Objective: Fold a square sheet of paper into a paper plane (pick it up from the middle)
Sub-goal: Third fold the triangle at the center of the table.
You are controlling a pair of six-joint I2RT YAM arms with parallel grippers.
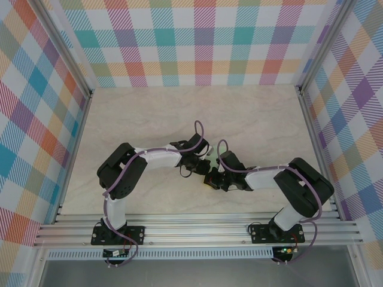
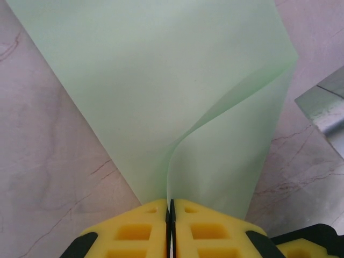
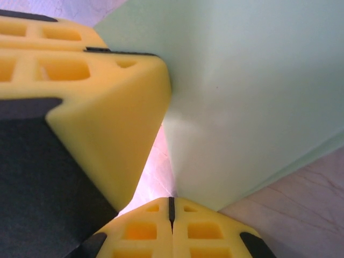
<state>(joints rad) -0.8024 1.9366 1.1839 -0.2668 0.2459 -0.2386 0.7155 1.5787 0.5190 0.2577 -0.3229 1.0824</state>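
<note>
The sheet of paper point(image 2: 161, 80) is found near the middle of the workspace, where the two arms meet, and appears to be held at about table point(image 2: 48, 161) height.

In the left wrist view the left gripper point(image 2: 170, 207) is seen clenched. Its two yellow pads are pressed together, with the lower edge of the paper caught in the seam between them. From that pinch the pale green paper fans upward and away in two layers. A broad layer lies on the left, and a second on the right curves out of the seam and meets the first along a bent edge at the upper right. A grey metal part point(image 2: 322, 110) is seen at the right edge, beside the paper and apart from it.

In the right wrist view the right gripper point(image 3: 171, 204) is likewise closed. The paper rises from the line between its pads, so it is grasped there too. A yellow finger point(image 3: 107, 107) of the left gripper is pressed against the paper's left side, just above the right gripper's pads and very near them.

From the top camera a small pale patch of the paper point(image 1: 211, 156) can be made out between the two wrists. The jaws are too hidden there to be judged.
</note>
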